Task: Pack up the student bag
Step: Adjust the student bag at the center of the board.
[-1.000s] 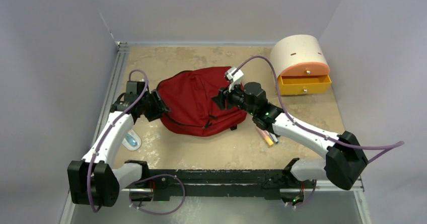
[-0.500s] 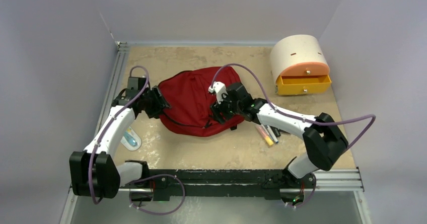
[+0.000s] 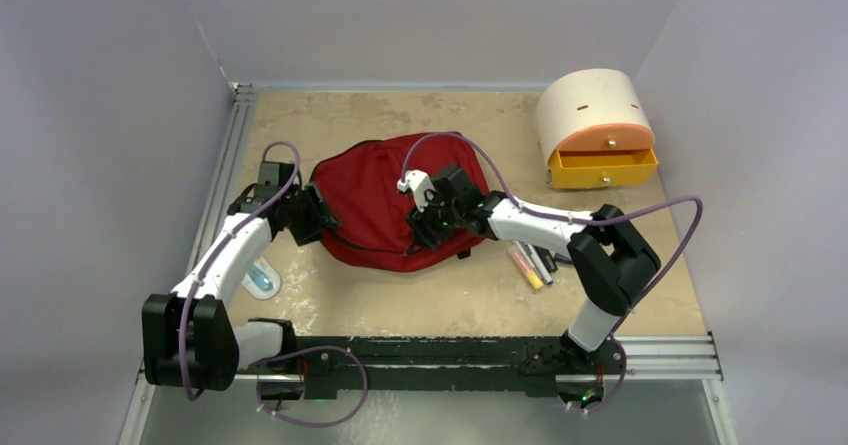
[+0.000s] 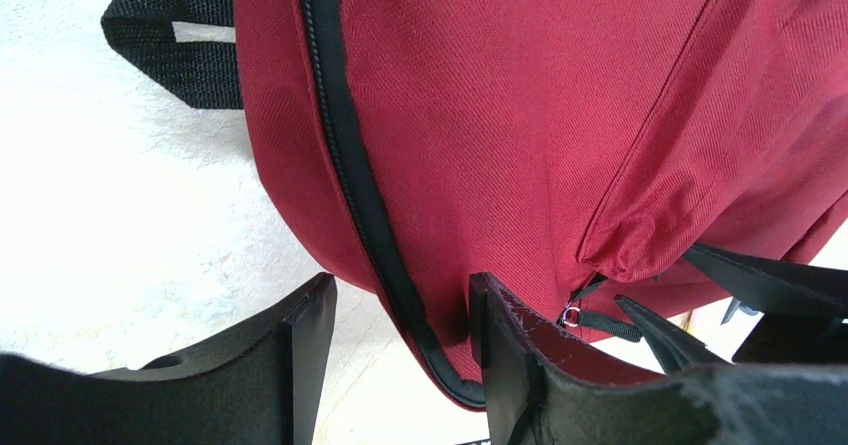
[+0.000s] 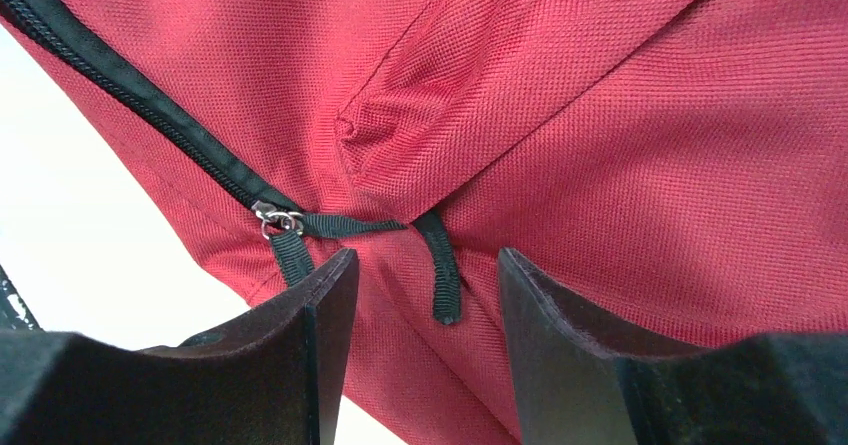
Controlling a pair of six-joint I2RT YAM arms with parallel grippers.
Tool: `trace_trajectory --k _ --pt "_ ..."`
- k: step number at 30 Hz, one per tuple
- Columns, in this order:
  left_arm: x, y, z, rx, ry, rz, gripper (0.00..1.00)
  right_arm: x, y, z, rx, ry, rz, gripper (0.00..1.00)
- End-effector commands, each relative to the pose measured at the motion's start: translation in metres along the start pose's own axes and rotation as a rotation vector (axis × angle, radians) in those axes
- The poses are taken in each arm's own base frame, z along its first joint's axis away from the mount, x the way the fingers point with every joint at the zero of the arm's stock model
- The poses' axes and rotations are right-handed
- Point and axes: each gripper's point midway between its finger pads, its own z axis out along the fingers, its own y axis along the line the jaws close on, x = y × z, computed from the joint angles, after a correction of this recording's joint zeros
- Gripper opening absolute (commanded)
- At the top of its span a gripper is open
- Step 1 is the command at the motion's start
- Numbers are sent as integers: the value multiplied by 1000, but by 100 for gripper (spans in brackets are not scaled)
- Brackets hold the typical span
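We get ready to unzip the student bag [image 3: 380, 190] on the bench [image 3: 420, 295]
The bag lies closed, mid-bench. Our left end effector [image 4: 400, 300] is wide around its zipped edge, we think to hold it steady; the right end effector [image 5: 425, 265], also wide, frames the black zipper pull [image 5: 278, 221] for a grasp

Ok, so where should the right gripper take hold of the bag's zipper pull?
Take the loose black pull tab rather than the small metal slider. It is a flat strap lying on the student bag, between the open fingers of the right gripper. Coming straight ahead along the present line, fingers closing across its width, looks best; the slider seems too small to pinch surely.
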Motion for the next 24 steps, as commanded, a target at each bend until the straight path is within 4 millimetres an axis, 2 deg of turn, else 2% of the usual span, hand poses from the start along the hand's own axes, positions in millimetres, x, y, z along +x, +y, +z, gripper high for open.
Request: trace_trajectory --k 1,6,12,17,20,24 --pt "-9 -4 9 18 -22 -9 49 -21 0 1 -2 -53 -35 55" --pt "-17 -6 17 25 -13 -11 37 -20 5 7 -18 -63 -34 43" --pt "-40 -12 24 39 -29 0 18 -18 2 12 -1 -72 -16 26" --pt "-69 -19 31 43 -50 20 3 -25 7 11 -30 -96 -5 1" --pt "-94 -22 35 45 -78 17 0 -28 16 12 -67 -106 5 0" --pt "-118 -38 43 75 -87 36 0 -33 31 15 -98 -121 3 0"
